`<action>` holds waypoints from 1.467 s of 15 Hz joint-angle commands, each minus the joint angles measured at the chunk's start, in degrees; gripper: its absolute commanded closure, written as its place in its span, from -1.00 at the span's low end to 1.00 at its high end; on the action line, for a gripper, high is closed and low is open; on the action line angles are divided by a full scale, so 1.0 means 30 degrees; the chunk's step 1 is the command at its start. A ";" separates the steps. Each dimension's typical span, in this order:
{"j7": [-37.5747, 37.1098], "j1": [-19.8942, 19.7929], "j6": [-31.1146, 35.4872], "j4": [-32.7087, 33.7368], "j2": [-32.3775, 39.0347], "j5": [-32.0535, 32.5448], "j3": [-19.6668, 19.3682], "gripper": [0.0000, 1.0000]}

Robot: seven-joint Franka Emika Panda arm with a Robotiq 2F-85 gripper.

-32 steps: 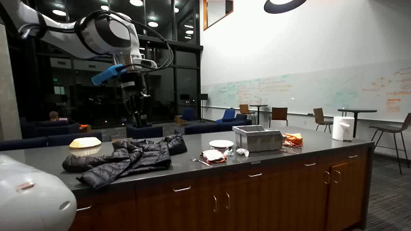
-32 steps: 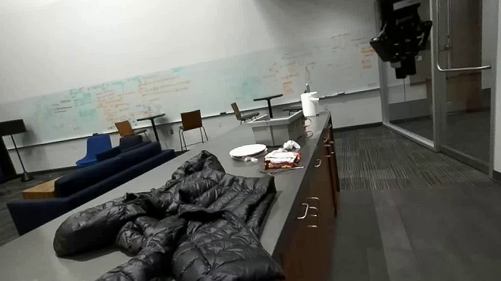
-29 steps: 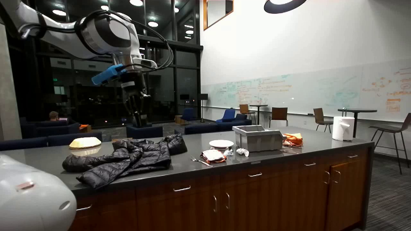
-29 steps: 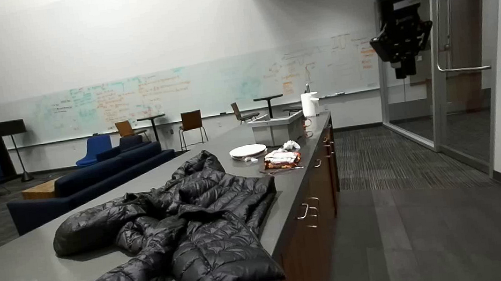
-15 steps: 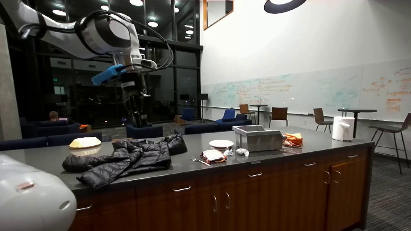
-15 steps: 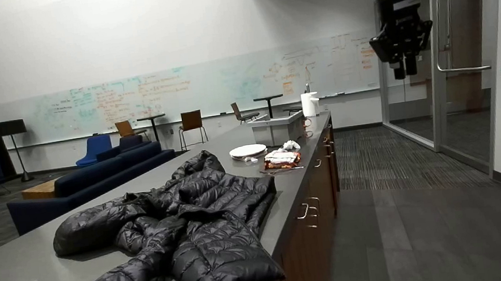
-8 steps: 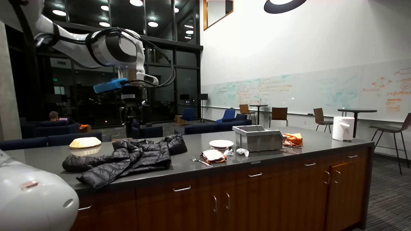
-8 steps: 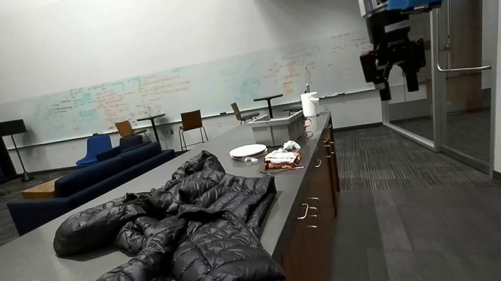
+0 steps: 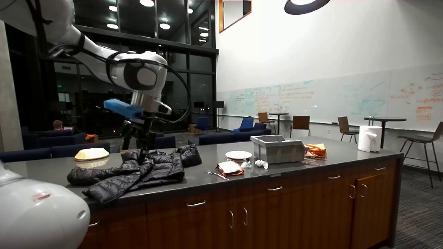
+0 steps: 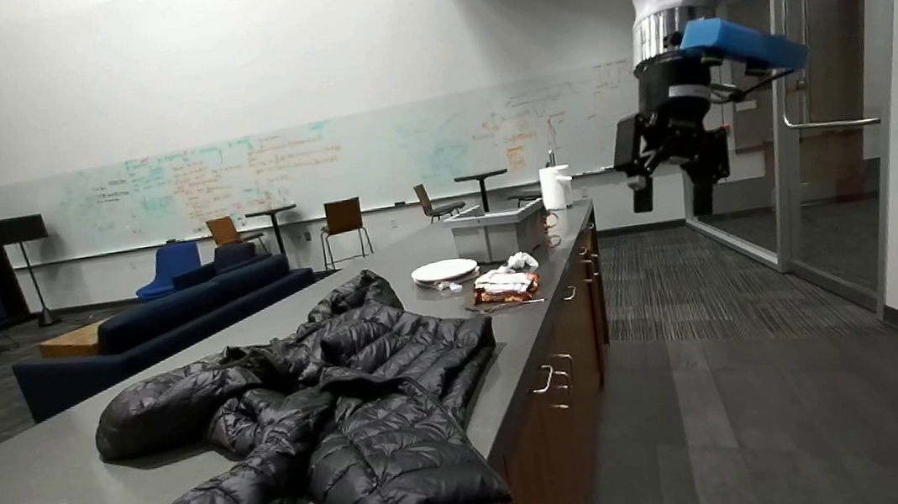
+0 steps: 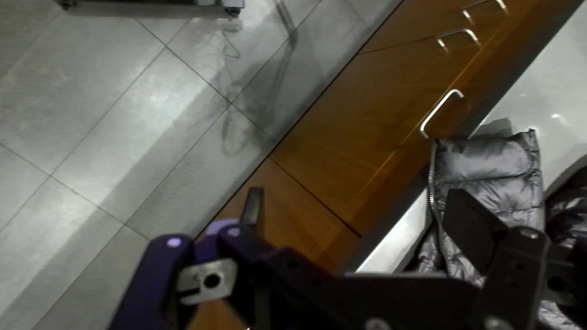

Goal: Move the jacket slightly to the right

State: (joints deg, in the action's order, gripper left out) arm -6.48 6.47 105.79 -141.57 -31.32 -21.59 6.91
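Since you probably need a loose fold to pinch, your hand (image 11: 356, 205) hangs spread wide with nothing in its grasp, while the jacket (image 10: 323, 406) sprawls on the bench (image 10: 27, 482), one corner reaching the edge, likely a handy place to grip.

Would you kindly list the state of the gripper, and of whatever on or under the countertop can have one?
Gripper: open, holding nothing.
Jacket: spread out, rumpled, not held.
Gray bin: upright, open-topped, contents hidden.
White plate: lying flat.
Fork: lying down.
White wad: crumpled.
Drawers: shut.
Nearer cabinet doors: shut.
Far-end cabinet door: cannot tell whether fully shut.
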 commanded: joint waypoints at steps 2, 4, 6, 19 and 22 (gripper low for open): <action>0.2741 0.1210 0.2520 -0.1269 0.0557 -0.3472 -0.0666 -1.00; 0.3917 0.1733 0.3609 -0.1617 0.1059 -0.4843 -0.0586 -1.00; 0.4982 0.2198 0.4471 -0.1753 0.1747 -0.6105 -0.0363 -1.00; 0.8175 0.3837 0.8052 -0.0153 0.7874 -0.9709 0.2041 -1.00; 0.7618 0.3582 0.7482 0.0435 0.8562 -0.8826 0.2312 -1.00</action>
State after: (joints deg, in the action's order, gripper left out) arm 17.04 17.74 129.06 -142.62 -8.05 -49.50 13.23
